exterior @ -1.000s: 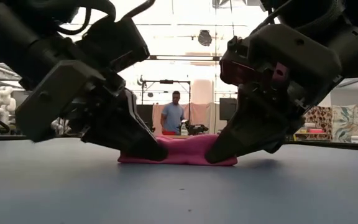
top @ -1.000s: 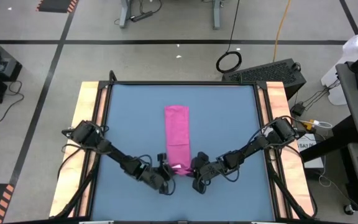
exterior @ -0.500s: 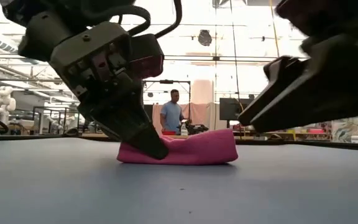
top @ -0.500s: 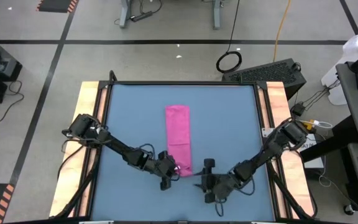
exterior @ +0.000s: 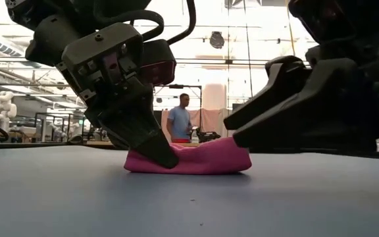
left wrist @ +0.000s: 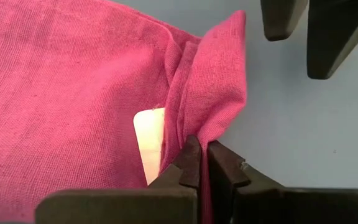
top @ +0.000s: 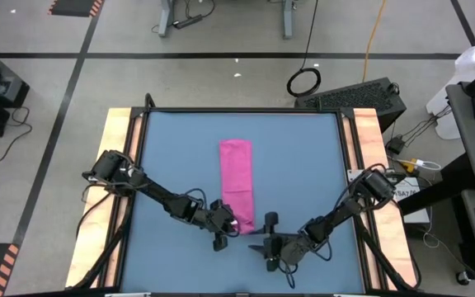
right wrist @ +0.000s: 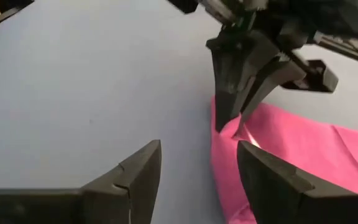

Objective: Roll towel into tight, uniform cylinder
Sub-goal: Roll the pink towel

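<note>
Since a second ago the right gripper (top: 264, 233) has let go of the towel's (top: 237, 186) near end and pulled back to lower centre of the high view; the left gripper (top: 231, 228) has held its place. Right fingers now spread, nothing between them, just beside the towel's lower right corner, not touching. Left fingers pressed together, pinching the lower left corner, a fold of cloth (left wrist: 211, 93) pulled up beside the white tag (left wrist: 149, 140).

Towel lies as a long narrow folded strip down the centre of the table (top: 303, 165), its far end toward the upper middle of frame. No roll yet.

Step in hand, as you can judge it: regrasping the near edge to begin the roll. Your next move calls for bringing the right gripper back onto the free corner, level with the left, so both turn the edge over evenly. One-sided lift would skew the roll.
</note>
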Controlling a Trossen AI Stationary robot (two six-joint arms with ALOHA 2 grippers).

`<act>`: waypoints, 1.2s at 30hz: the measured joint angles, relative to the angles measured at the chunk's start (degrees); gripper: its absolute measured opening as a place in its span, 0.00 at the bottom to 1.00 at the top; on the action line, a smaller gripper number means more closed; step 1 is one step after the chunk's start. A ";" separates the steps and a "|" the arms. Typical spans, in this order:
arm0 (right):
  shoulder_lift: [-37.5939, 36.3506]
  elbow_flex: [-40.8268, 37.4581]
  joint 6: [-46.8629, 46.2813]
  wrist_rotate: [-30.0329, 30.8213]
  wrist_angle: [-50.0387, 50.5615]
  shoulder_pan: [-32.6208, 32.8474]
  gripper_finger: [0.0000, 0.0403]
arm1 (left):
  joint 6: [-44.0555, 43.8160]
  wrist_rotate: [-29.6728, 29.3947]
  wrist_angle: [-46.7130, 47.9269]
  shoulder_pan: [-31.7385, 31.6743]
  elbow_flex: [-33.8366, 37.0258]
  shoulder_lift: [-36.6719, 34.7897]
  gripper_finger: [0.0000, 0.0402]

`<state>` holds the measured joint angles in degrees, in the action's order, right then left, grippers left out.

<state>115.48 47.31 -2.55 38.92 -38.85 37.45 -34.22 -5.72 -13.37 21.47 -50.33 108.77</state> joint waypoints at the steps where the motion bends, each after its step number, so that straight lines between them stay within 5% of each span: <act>1: -0.02 0.00 0.10 -0.03 -0.01 -0.22 0.50 | 0.00 0.00 0.00 -0.02 0.00 0.00 0.03; 24: -0.28 0.15 -17.23 -8.84 9.89 -7.29 0.48 | 0.48 -0.19 0.17 -0.02 0.02 0.00 0.03; 30: -0.35 0.17 -24.93 -8.32 11.92 -7.85 0.29 | 1.96 -4.04 0.40 0.52 0.02 0.02 0.09; 36: -0.44 0.22 -28.60 -8.36 13.21 -7.87 0.07 | 6.16 -7.80 1.30 2.27 0.20 -1.48 0.28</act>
<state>115.04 47.53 -31.14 30.56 -25.64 29.58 -28.05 -13.52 -12.06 23.75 -50.13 107.29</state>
